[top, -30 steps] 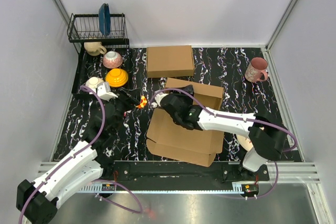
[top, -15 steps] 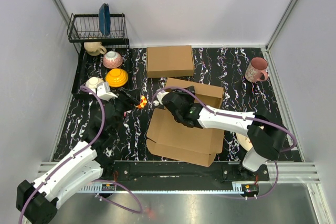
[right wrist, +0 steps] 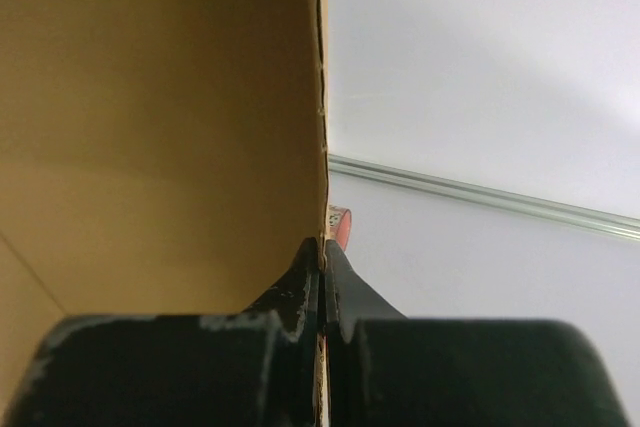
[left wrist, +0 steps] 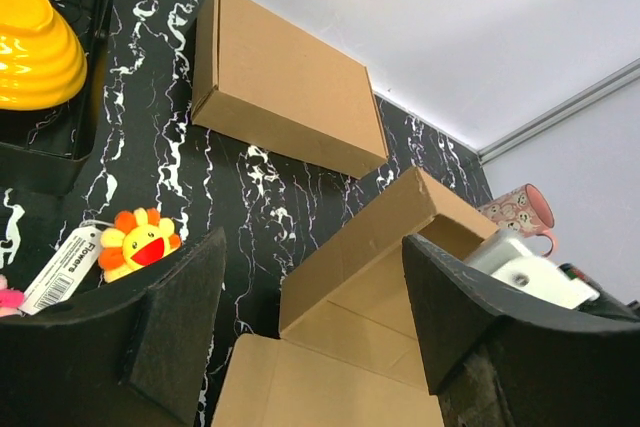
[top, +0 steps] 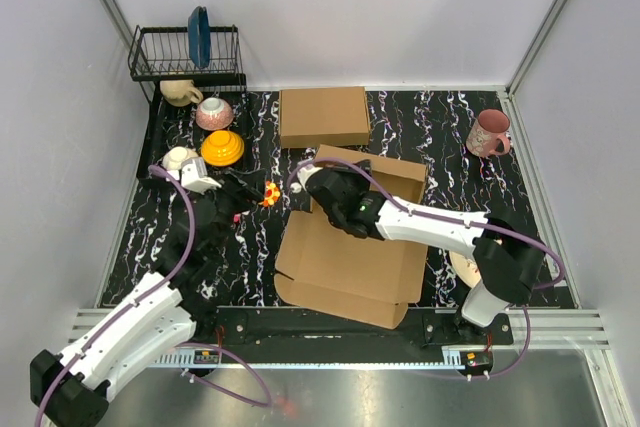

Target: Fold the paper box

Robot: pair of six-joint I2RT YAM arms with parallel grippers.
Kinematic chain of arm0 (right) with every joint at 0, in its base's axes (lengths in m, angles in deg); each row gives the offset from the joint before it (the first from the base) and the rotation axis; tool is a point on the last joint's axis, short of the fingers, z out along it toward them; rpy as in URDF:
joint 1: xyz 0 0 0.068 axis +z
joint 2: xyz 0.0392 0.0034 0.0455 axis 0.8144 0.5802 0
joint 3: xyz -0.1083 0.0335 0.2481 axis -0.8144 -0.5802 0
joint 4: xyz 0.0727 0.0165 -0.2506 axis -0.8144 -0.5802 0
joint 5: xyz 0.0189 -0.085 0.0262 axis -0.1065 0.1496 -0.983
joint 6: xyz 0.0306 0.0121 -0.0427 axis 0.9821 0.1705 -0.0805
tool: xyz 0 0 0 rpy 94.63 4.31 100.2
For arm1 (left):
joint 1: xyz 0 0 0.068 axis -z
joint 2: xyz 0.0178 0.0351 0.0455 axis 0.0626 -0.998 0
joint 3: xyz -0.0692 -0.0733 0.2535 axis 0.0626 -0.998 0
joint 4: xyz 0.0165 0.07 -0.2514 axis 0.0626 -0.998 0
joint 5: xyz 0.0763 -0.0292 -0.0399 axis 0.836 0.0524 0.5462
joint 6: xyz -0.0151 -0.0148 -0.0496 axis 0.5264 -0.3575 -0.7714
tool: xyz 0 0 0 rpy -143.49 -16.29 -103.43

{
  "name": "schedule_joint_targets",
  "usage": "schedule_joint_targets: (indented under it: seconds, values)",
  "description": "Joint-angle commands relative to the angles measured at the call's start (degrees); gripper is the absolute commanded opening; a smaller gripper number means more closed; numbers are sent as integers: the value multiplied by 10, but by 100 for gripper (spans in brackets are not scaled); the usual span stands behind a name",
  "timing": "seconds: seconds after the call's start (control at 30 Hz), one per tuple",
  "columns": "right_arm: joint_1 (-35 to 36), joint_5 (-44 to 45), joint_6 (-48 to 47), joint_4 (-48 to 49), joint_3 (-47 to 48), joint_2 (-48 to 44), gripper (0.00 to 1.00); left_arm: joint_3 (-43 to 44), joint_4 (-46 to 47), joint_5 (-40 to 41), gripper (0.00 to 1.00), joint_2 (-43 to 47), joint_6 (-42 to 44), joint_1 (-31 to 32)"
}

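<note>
While the right gripper (right wrist: pixel 322 259) nips the thin top edge of a raised cardboard wall, its fingers pressed together with only the sheet between them, the paper box (top: pixel 345 262) lies half formed at the middle of the table, reaching toward 6 o'clock. The grip sits near the middle of the box's 12 o'clock side, where the rear wall stands up. I judge the pinch is there to hold that panel upright or to bend it along its crease, since the flaps at 6 o'clock lie flat and unfolded.

The left gripper (left wrist: pixel 312 247) hangs at 9 o'clock of the box, jaws spread wide and holding nothing, aimed at the raised wall. It looks placed to come in as a second hand on that side, though this is only a guess.

A neatly formed box (top: pixel 323 115) sits at 12 o'clock by the back wall, well apart from the work. A sunflower toy (top: pixel 270 194) lies between the left gripper and the paper box, close enough to be nudged. A pink mug (top: pixel 488 133) stands at 2 o'clock.
</note>
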Motion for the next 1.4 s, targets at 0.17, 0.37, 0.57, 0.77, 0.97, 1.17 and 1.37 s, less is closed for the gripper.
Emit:
schedule_joint_targets:
  seconds: [0.17, 0.37, 0.57, 0.77, 0.97, 1.17, 1.37]
  values:
    - [-38, -8, 181, -196, 259, -30, 0, 129, -49, 42, 74, 55, 41, -3]
    - [-191, -249, 496, -400, 385, -60, 0, 209, -56, 49, 74, 79, 88, -3]
    - [-408, -557, 728, -417, 306, -103, 0, 235, -58, 39, 74, 94, 96, -3]
    - [-484, -745, 899, -319, 147, -135, 0, 196, -62, 12, 74, 102, 60, -2]
    - [-493, -744, 1149, -198, -28, -207, 0, 125, -56, -31, 69, 115, 7, -2]
    - [-445, -585, 1302, -175, -153, -287, 0, 65, -51, -30, 69, 130, -26, -1]
    - [-303, -417, 1436, -208, -186, -250, 0, 19, -47, -10, 69, 102, -58, 9]
